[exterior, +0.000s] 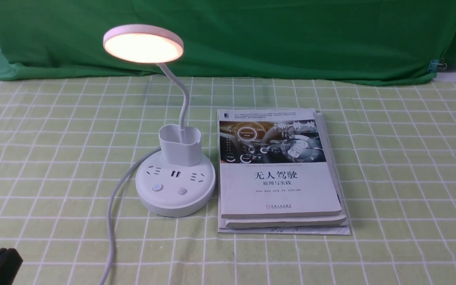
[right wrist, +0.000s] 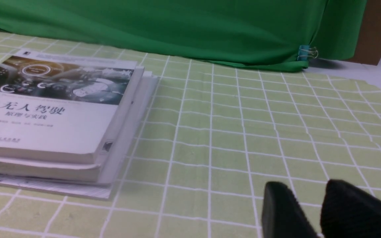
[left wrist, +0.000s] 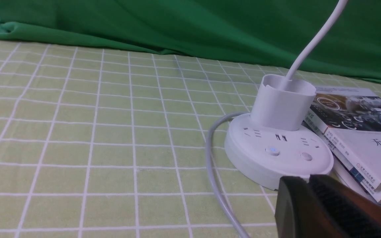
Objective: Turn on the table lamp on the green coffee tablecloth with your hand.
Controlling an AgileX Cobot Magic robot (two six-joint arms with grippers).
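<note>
Tablecloth, the green coffee tablecloth [exterior: 390, 166], under everything we list | book stack [exterior: 279, 174] just right of the lamp base | table lamp [exterior: 175, 180] left of centre, head glowing (left button lit blue) | left hand [left wrist: 304, 193] at the near left corner, fingers nearly together, gripping nothing | right hand [right wrist: 309, 206] over bare cloth, slightly parted

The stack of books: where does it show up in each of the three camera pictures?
Front view: stack of books at centre, just right of the table lamp.
Left wrist view: stack of books at the right edge, beside the lamp's base.
Right wrist view: stack of books at the left side; the lamp is not in it.
Shared landmark: the green coffee tablecloth under everything.
</note>
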